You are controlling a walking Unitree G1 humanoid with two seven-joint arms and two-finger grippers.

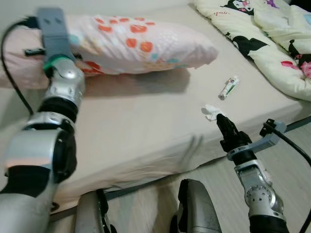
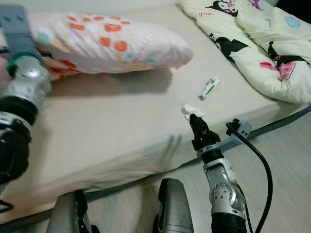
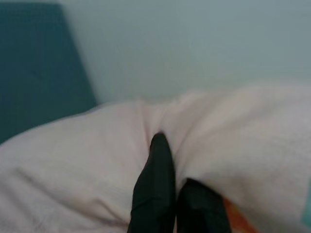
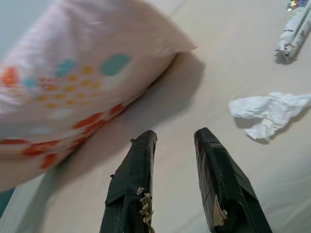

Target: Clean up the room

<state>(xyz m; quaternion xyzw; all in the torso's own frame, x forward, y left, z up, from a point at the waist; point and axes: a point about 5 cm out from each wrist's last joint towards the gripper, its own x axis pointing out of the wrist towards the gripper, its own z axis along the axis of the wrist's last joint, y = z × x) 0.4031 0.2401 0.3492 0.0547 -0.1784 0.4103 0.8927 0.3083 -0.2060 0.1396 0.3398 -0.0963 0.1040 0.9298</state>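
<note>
A pink pillow (image 1: 141,43) with orange and teal flowers is held up off the beige mattress (image 1: 146,131) by my left gripper, raised over a shadow. My left gripper (image 3: 174,162) is at the pillow's left end, shut on a fold of its fabric. A crumpled white tissue (image 1: 210,112) lies near the mattress's front edge, and a small white tube (image 1: 228,88) lies a little beyond it. My right gripper (image 1: 221,119) hovers just in front of the tissue. In the right wrist view its fingers (image 4: 141,160) stand open with nothing between them, and the tissue (image 4: 269,112) is off to one side.
A cream blanket (image 1: 272,39) with black cartoon figures is heaped on the bed's right side. Pale wooden floor (image 1: 291,160) runs along the mattress's front edge, where my legs (image 1: 194,208) stand.
</note>
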